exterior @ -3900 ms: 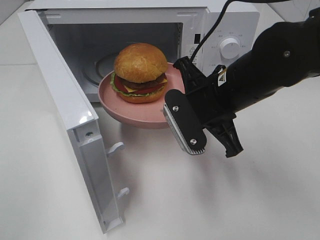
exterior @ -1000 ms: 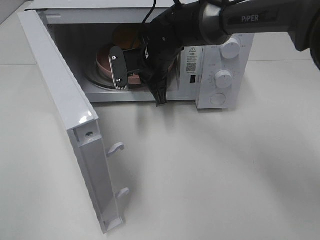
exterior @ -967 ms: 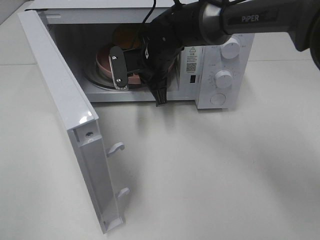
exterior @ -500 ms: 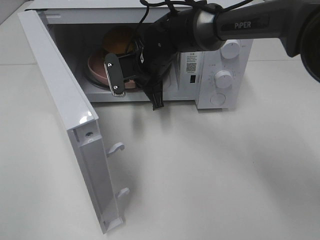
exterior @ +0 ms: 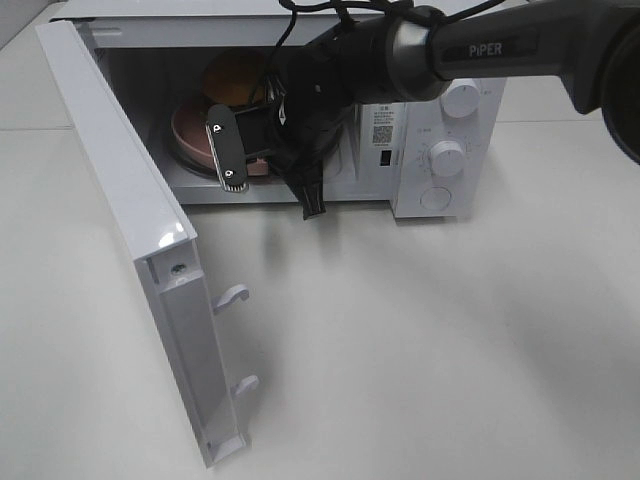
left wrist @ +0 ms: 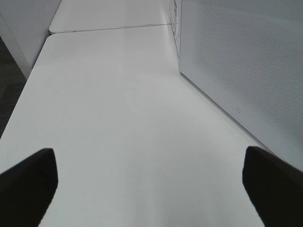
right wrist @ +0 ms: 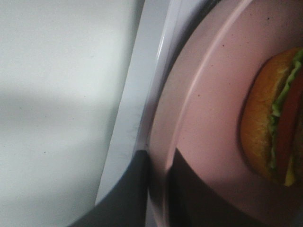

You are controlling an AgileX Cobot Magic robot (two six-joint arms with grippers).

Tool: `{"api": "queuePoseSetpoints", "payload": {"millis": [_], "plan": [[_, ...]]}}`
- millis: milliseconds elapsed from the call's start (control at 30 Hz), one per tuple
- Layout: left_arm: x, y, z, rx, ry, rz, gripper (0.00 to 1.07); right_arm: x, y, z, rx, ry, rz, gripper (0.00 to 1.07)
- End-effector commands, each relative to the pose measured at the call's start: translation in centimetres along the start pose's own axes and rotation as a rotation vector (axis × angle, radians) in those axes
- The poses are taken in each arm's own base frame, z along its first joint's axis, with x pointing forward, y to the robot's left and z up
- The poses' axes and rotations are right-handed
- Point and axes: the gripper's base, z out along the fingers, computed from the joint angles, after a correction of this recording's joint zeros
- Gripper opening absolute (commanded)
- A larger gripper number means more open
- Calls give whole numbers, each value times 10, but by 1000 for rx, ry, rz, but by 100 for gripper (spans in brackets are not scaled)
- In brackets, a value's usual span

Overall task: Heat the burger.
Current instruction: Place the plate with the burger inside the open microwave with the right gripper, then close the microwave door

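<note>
The burger (exterior: 232, 78) sits on a pink plate (exterior: 186, 135) inside the open white microwave (exterior: 455, 60). My right gripper (exterior: 240, 160) reaches into the cavity from the right and is shut on the plate's near rim. In the right wrist view its two dark fingers (right wrist: 137, 189) pinch the rim of the plate (right wrist: 213, 104) above the microwave's front sill, with the burger (right wrist: 277, 123) beyond. I cannot tell if the plate rests on the turntable. My left gripper (left wrist: 151, 189) is open and empty over the bare table, out of the exterior view.
The microwave door (exterior: 130, 230) stands wide open at the left, with its latch hooks pointing right. The control knobs (exterior: 447, 158) are on the right front panel. The left wrist view shows the microwave's perforated side (left wrist: 236, 61) and the white table (left wrist: 118, 118).
Earlier the plate and burger were held in front of the microwave. They are now inside it, and in the last second my right gripper has shifted them slightly left and deeper.
</note>
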Motion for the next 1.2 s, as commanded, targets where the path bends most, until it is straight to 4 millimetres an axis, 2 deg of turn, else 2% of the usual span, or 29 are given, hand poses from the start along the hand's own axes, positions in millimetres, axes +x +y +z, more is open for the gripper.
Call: {"api": "queuePoseSetpoints", "payload": {"millis": [33,67,133,167,233,333,533,700,767,867,1100,1200], "plan": [[1,0,0,0,-6,-5,100,-4,-16,-10,98,-31,-4,12],[1,0,0,0,-6,-5,100,-4,-16,-10,98,-31,-4,12],[1,0,0,0,-6,-5,100,-4,-16,-10,98,-31,11,21],[1,0,0,0,-6,-5,100,-4,-16,-10,98,-31,11,21],[1,0,0,0,-6,-5,100,-4,-16,-10,98,-32,30,35],[1,0,0,0,-6,-5,100,-4,-16,-10,97,-33,43,39],[1,0,0,0,-6,-5,100,-3,-15,-13,95,-35,91,39],[1,0,0,0,-6,-5,100,-3,-15,-20,100,-38,96,39],[1,0,0,0,-6,-5,100,-2,-12,-29,125,-53,90,39],[1,0,0,0,-6,-5,100,-1,-9,-30,126,-56,89,40],[1,0,0,0,-6,-5,100,3,4,-46,120,-63,90,47],[1,0,0,0,-6,-5,100,4,7,-52,130,-75,129,55]]}}
